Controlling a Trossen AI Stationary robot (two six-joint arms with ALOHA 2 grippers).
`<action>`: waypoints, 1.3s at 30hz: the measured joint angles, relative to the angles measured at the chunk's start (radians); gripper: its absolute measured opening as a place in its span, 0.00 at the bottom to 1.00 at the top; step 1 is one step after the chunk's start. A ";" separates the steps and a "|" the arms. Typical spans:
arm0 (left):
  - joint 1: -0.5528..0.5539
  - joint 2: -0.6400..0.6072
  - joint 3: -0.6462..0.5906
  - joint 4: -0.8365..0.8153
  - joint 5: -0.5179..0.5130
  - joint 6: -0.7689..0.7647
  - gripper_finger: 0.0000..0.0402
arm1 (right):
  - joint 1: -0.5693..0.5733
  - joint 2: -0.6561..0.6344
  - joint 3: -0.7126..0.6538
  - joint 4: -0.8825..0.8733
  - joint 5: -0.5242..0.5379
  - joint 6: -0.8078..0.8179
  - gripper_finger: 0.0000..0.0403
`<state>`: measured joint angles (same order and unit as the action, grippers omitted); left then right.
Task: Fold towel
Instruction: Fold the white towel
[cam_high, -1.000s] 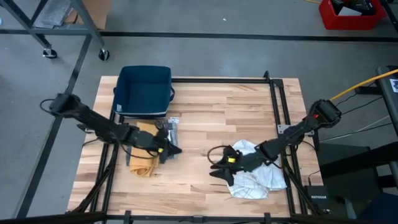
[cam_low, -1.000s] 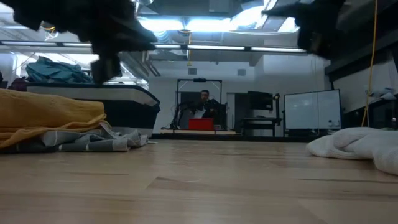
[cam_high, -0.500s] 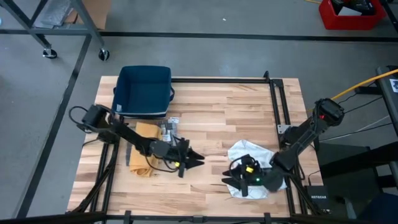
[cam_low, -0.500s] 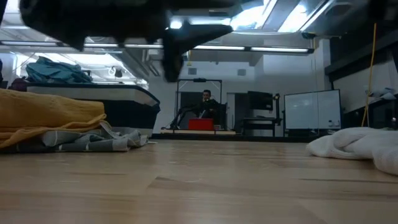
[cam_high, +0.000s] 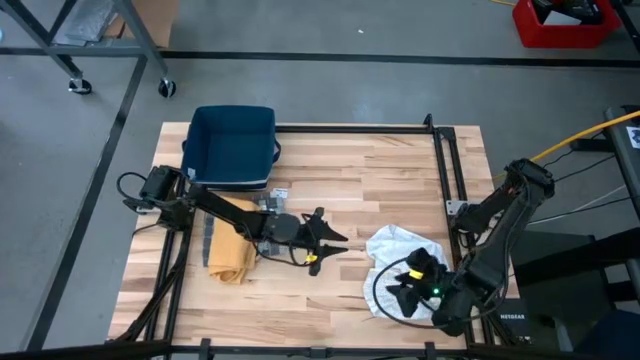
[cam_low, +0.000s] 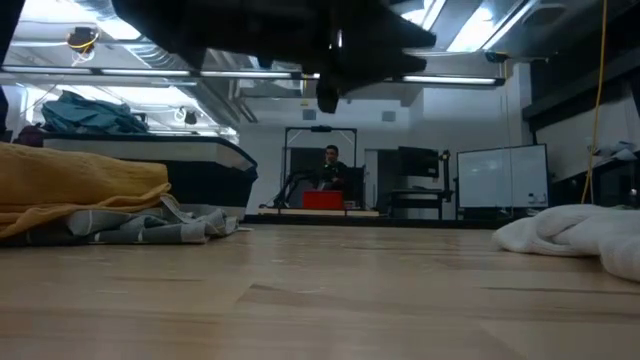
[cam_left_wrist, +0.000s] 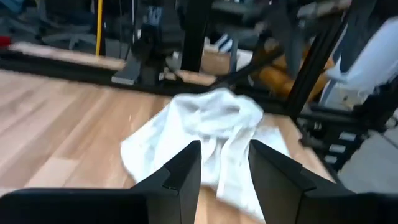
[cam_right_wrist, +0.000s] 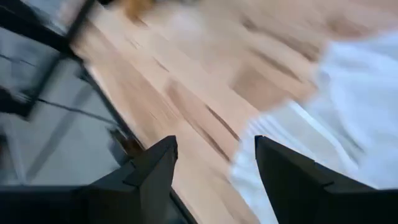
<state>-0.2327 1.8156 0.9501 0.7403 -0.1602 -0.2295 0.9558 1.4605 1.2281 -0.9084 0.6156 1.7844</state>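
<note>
Since the earlier frame, left gripper (cam_high: 332, 243) has advanced, fingers apart, toward the crumpled white towel (cam_high: 405, 265) just ahead. Right gripper (cam_high: 400, 293), fingers apart, hovers over it. Step: approach; next, grasp an edge.

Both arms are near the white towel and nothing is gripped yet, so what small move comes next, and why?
Probably lower the right gripper onto the near edge of the crumpled white towel and pinch it. Its fingers are open and empty at that edge, while the left gripper, also open, points at the towel from across bare table.
</note>
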 joint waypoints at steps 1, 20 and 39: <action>0.007 0.000 0.000 -0.015 0.007 0.000 0.31 | -0.001 0.007 0.029 -0.056 -0.053 0.024 0.56; 0.086 0.000 0.000 -0.059 0.031 0.058 0.30 | -0.007 0.299 0.103 -0.144 -0.610 0.287 0.56; 0.086 0.000 0.000 -0.078 0.031 0.053 0.30 | -0.007 0.363 0.203 -0.485 -0.626 0.259 0.56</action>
<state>-0.1471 1.8156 0.9501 0.6621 -0.1291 -0.1764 0.9485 1.8236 1.4307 -1.3937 -0.0100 2.0431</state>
